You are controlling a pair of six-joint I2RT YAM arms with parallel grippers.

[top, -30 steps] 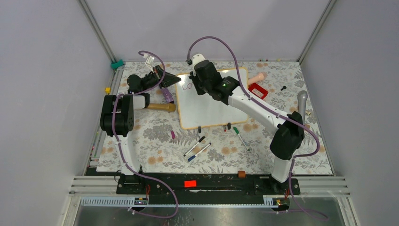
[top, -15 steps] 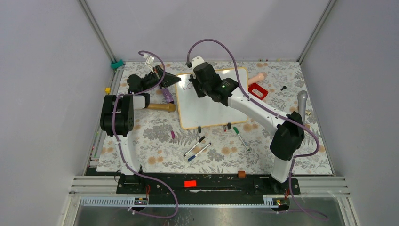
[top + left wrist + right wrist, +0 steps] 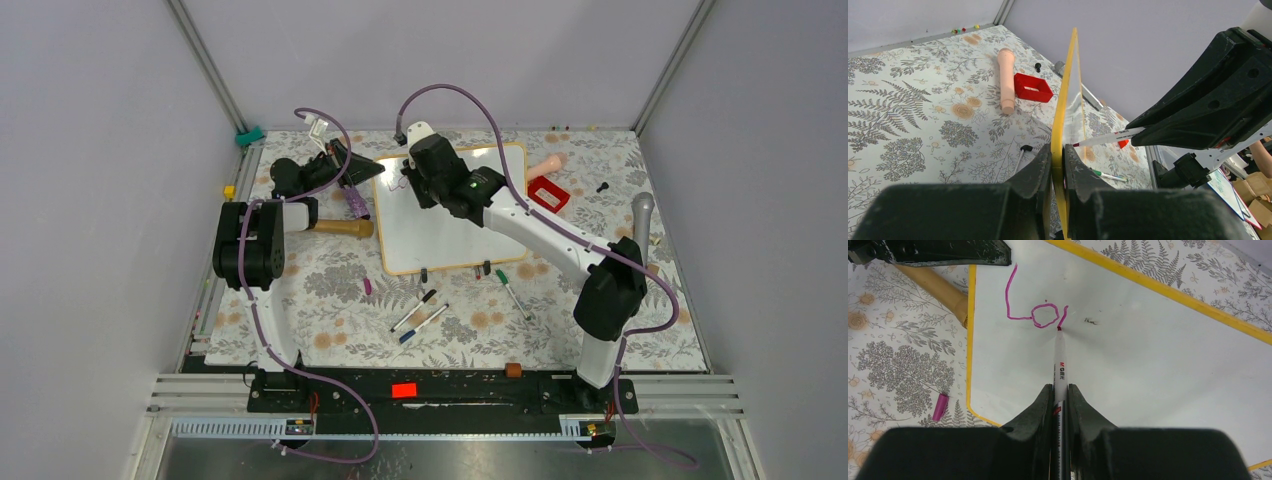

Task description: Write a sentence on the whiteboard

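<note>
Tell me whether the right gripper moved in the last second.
Yes, slightly: in the top view the right gripper shifted down.

Pink writing [image 3: 1034, 305], yellow-framed white whiteboard [image 3: 1128, 355]

The left tool [image 3: 1058, 150] pinches the whiteboard [image 3: 1061, 112]. The right arm [image 3: 540, 226] stretches forward. The right tool [image 3: 1061, 390] squeezes a pen [image 3: 1060, 357].

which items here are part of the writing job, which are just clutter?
Job:
whiteboard
writing, "Lo" and one more stroke so far
marker, tip on the whiteboard
right gripper, holding the marker
left gripper, clamping the whiteboard's edge

Clutter:
red tray
peach cylinder
wooden handle
loose pens
pink cap
</note>
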